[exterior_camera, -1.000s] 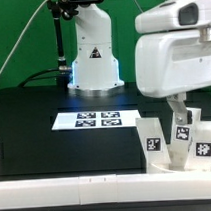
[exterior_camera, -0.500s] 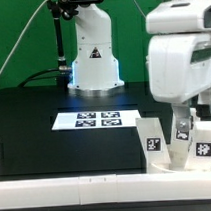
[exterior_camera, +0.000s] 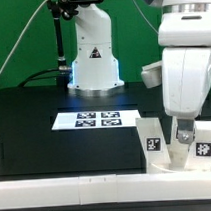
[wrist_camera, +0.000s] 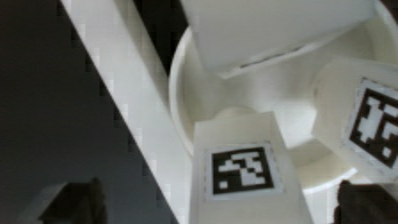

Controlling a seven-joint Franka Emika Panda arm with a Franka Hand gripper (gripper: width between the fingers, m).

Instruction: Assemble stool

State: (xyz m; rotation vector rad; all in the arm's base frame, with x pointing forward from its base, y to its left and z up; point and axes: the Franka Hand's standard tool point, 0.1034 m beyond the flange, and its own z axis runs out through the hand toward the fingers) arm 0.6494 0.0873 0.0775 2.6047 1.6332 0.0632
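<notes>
Black table [exterior_camera: 35, 137], green backdrop, pincer [exterior_camera: 181, 133] open over stool parts.
We see tagged legs [exterior_camera: 152, 141] beside it outside; our wrist camera too shows the seat [wrist_camera: 214, 120] rim beneath.

The arm's white housing covers most of the gripper [exterior_camera: 185, 129]; a finger shows in front of the stool [exterior_camera: 156, 143] at the exterior view's right. The stool's right part runs off the frame. The wrist view shows blurred, cropped white parts.

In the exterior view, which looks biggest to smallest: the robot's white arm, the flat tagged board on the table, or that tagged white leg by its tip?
1. Arm, though it is nearest the camera.
2. Marker board.
3. Stool leg.
</notes>
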